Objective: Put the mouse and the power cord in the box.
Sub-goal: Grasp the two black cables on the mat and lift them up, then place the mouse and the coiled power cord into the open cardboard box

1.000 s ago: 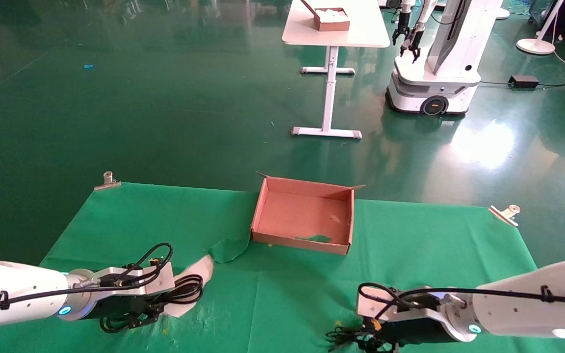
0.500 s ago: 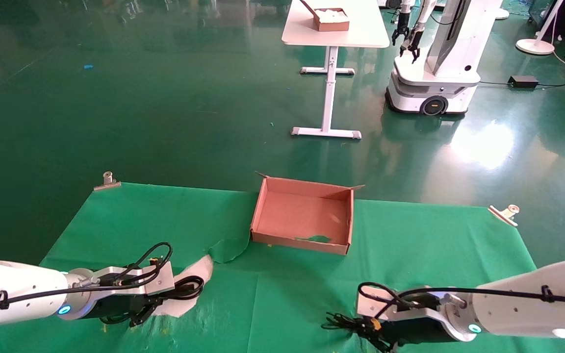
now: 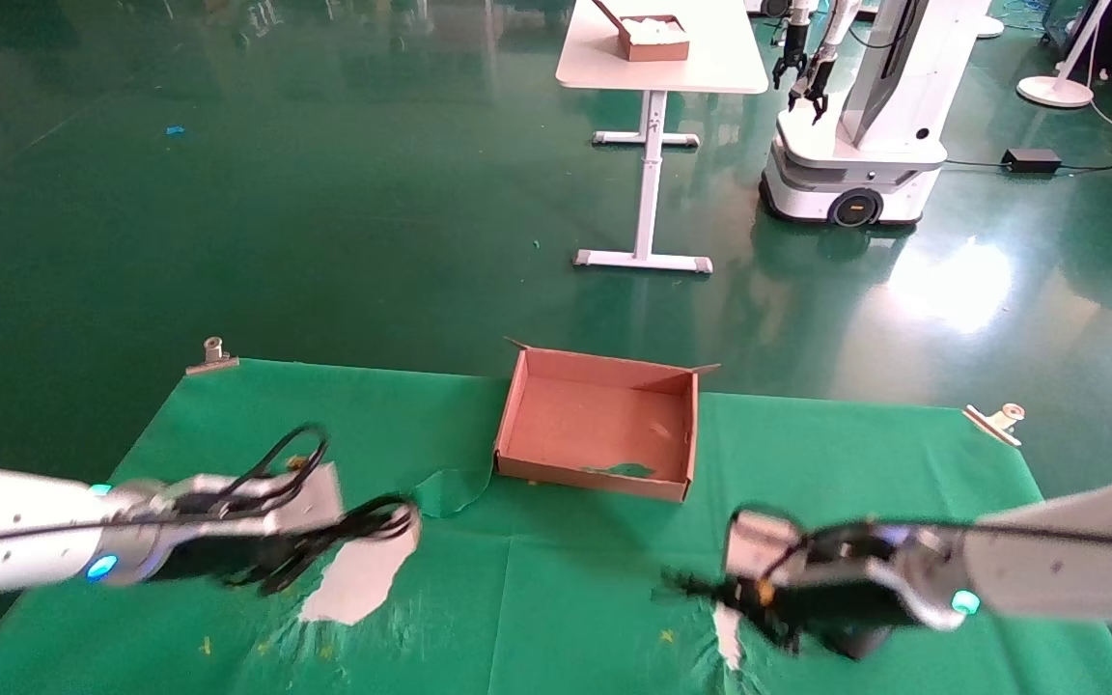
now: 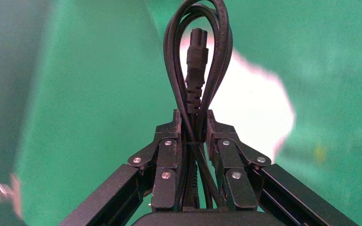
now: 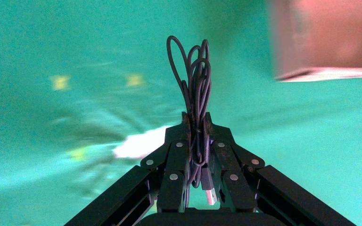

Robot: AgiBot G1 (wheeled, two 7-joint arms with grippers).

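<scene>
The power cord point(image 3: 377, 516), a thick black looped bundle with its plug point(image 4: 197, 52) showing, hangs off the cloth in my left gripper point(image 3: 317, 548), which is shut on it point(image 4: 192, 117) at the near left. My right gripper point(image 3: 741, 600) at the near right is shut point(image 5: 195, 120) on the mouse's thin coiled wire point(image 5: 195, 77), with a USB plug between the fingers. I cannot make out the mouse body itself. The brown box point(image 3: 583, 475) stands empty at the far middle of the green cloth, ahead of both grippers, and its corner point(image 5: 325, 42) shows in the right wrist view.
White patches point(image 3: 353, 589) show where the green cloth is torn, and a smaller one point(image 3: 725, 645) lies under the right gripper. Metal clips point(image 3: 213, 355) point(image 3: 995, 421) hold the cloth's far corners. A white table point(image 3: 657, 58) and another robot point(image 3: 855, 145) stand far off on the floor.
Both arms have risen off the cloth and moved forward toward the box, the left carrying the power cord, the right carrying the mouse's wire bundle.
</scene>
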